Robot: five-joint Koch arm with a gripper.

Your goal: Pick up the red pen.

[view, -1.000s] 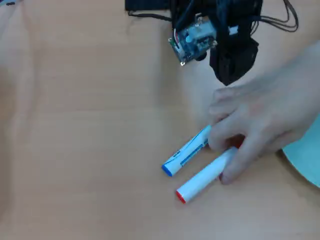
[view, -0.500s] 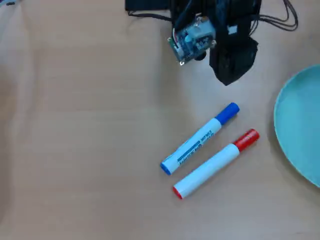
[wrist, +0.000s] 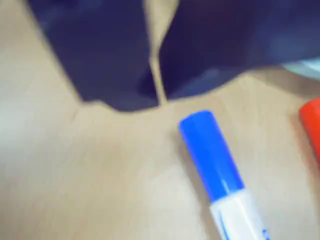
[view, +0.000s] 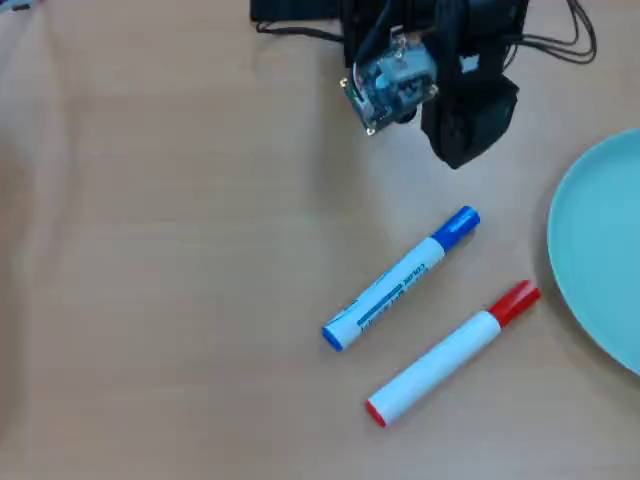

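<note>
Overhead view: the red pen point(view: 452, 354) lies flat on the table point(view: 160, 280), right of centre, long axis diagonal, cap toward the upper right, near the plate point(view: 600, 250) rim. Blue pen point(view: 401, 278) lies parallel, just beside. Left of the table is open. Gripper point(wrist: 159, 95) jaws nearly closed, a thin slit between, holding nothing.
</note>
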